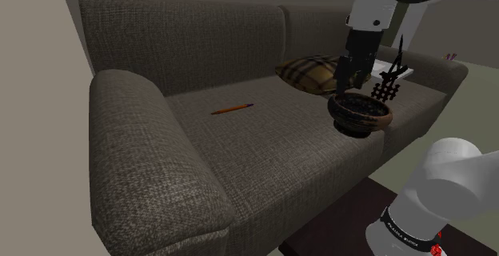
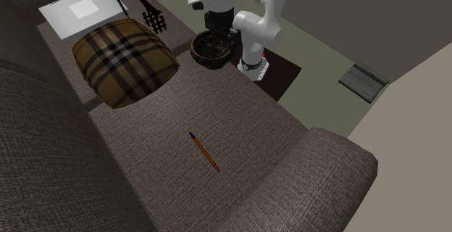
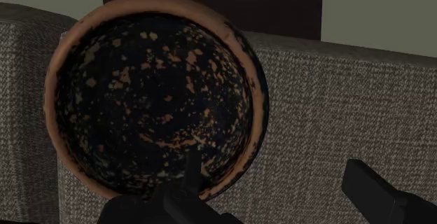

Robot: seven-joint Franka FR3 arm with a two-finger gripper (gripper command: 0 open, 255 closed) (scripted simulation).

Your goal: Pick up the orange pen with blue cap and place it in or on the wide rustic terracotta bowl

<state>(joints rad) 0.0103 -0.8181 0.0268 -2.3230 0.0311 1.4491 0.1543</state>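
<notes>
Note the grey-brown woven sofa point(image 1: 264, 138), which carries everything; an orange pen point(image 1: 232, 109) with a blue cap lies flat on the middle of its seat, well apart from the rest; toward the shoulder view's right, a bowl point(image 1: 360, 126) with a terracotta rim and dark speckled inside sits near the seat's front edge; a plaid cushion point(image 1: 310, 74) lies behind it, near the backrest; farther along you find a black lattice object point(image 1: 385, 93) and a white sheet point(image 2: 80, 9).
</notes>
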